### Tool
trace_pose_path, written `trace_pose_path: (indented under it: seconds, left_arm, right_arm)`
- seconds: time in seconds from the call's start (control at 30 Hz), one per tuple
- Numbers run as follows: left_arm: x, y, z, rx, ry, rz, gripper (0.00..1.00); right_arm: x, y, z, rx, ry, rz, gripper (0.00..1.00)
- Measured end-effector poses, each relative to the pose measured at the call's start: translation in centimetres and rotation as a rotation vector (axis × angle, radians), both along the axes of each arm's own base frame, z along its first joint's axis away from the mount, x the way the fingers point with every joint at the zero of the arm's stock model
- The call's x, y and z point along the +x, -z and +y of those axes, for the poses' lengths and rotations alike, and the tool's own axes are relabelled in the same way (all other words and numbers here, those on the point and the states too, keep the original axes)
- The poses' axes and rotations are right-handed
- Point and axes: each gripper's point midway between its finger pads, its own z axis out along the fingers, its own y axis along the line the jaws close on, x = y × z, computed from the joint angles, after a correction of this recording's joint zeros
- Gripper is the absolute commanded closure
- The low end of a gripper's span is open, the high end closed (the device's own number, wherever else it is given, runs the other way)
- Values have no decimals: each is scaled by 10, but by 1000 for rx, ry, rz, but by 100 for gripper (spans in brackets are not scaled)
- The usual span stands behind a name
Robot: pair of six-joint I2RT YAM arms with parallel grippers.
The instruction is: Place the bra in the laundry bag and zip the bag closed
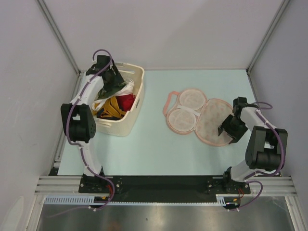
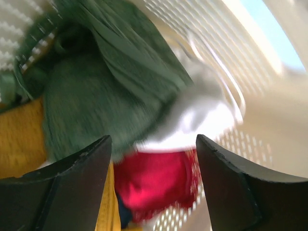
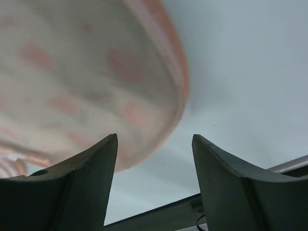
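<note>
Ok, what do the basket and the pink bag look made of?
The basket looks like rigid cream plastic, matte, with perforated walls. The laundry bag seems soft pale pink fabric, possibly mesh, with orange-pink print and pink edging; weave too blurred to confirm.

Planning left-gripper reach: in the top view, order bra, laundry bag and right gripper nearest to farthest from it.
From the left gripper:
1. bra, in the basket.
2. laundry bag, mid-table.
3. right gripper, bag's right edge.
</note>
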Motion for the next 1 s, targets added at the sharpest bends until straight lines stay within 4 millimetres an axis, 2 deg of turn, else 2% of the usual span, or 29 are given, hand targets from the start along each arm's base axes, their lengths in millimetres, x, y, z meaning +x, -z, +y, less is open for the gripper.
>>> trace_pose_path:
  seconds: [0.17,0.37,0.47,0.6,0.67,0.77,0.83,1.0]
  left_arm:
    - [-30,-37,-20,38,134,-85,25]
    - [-60,-71,-10,104,195,-139,23]
    - [-81,-69,-1,135,182,-101,23]
    - [-118,-42,6,152,178,13,23]
    - [-126,-34,6,154,188,46,23]
    - [-130,-32,0,165,225,57,26]
    - [-128,-35,-12,170,268,45,28]
    - [-101,-38,-60,163,387,-1,26]
  right_arm:
    - [-24,19,-17,-32,109,67,35]
    - [-32,32,-27,-28,202,92,36]
    - [-30,33,-27,-15,212,124,36]
    - [-23,33,-31,1,223,196,36]
    - [-20,34,-34,7,229,222,36]
    - [-11,33,-40,20,240,270,36]
    - [-5,32,-47,26,249,283,35]
    - [21,29,-66,-5,255,244,29]
